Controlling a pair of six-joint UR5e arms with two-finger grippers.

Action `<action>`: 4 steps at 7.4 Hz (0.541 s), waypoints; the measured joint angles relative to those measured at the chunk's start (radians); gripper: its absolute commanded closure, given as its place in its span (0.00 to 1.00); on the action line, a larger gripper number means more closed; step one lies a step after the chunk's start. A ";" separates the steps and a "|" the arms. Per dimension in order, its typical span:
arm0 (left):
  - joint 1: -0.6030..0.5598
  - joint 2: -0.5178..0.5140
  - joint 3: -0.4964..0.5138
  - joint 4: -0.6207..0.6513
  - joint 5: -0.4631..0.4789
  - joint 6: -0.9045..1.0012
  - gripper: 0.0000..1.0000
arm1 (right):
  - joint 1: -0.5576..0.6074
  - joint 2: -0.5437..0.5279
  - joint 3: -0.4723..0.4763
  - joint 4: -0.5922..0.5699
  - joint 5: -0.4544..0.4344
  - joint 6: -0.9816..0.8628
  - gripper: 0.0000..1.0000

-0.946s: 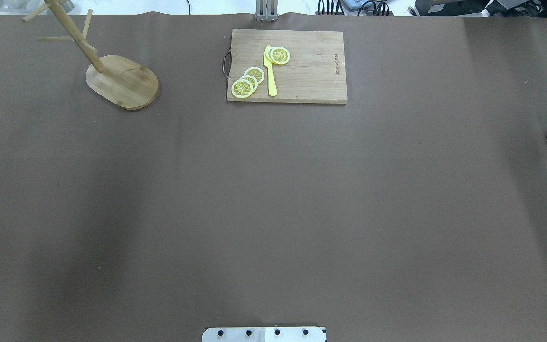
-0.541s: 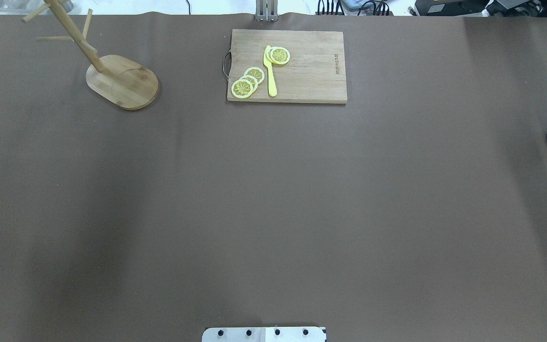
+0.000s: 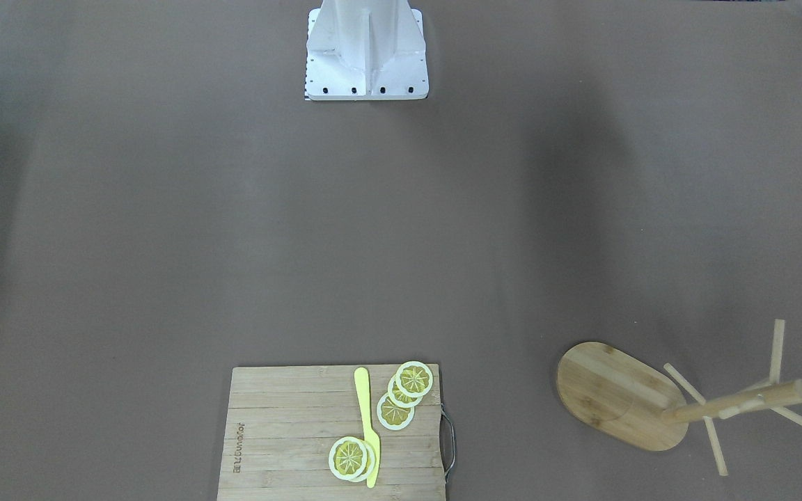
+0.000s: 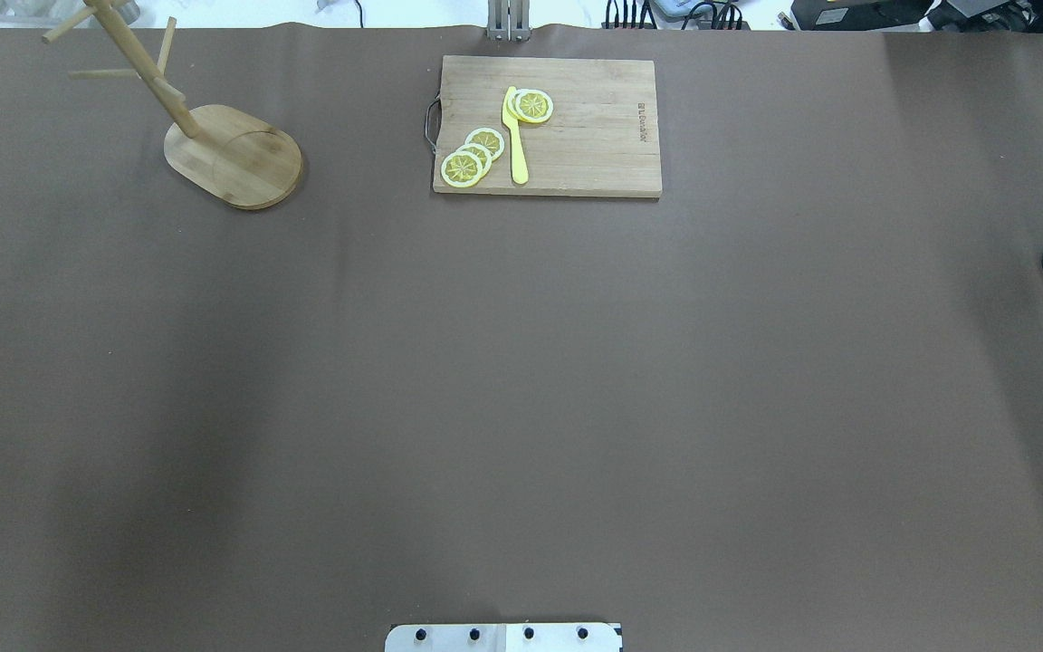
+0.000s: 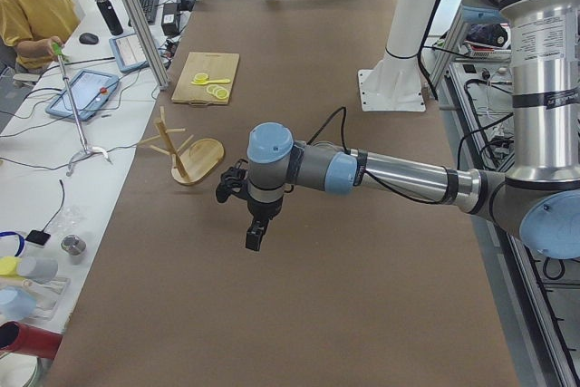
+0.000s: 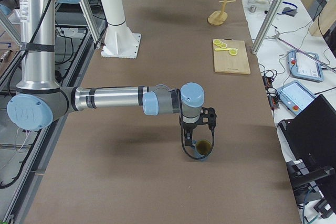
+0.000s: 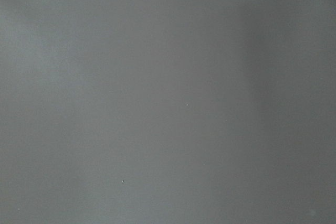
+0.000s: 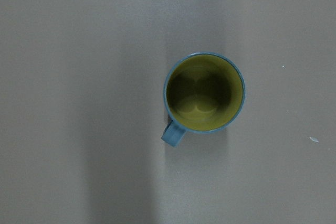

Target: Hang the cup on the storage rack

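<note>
Right gripper (image 6: 196,144) hovers over upright slate-blue cylindrical mug (image 8: 203,94), handle at 7 o'clock, probably lining up a grasp; can't tell its jaws, nor those of left gripper (image 5: 256,235).

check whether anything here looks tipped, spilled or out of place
Nothing stands out. The cup stands upright and empty on the table, the storage rack stands upright, and the lemon slices and knife lie neatly on the cutting board.
</note>
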State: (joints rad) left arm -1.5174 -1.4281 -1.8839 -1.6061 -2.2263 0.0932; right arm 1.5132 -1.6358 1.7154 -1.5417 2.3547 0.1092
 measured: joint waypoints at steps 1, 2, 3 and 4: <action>-0.001 0.000 -0.002 0.000 0.000 -0.001 0.02 | -0.001 0.000 -0.001 0.000 0.011 -0.001 0.00; -0.002 0.000 -0.004 0.000 0.000 -0.001 0.02 | -0.002 -0.001 -0.001 0.001 0.025 -0.004 0.00; -0.003 0.002 -0.007 0.000 -0.001 -0.001 0.02 | -0.003 0.003 0.002 0.001 0.040 -0.004 0.00; -0.005 0.007 -0.011 0.000 0.000 -0.001 0.02 | -0.005 0.010 0.005 0.011 0.055 -0.004 0.00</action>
State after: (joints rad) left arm -1.5227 -1.4212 -1.8946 -1.6061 -2.2263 0.0920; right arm 1.5085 -1.6258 1.7208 -1.5307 2.4094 0.1057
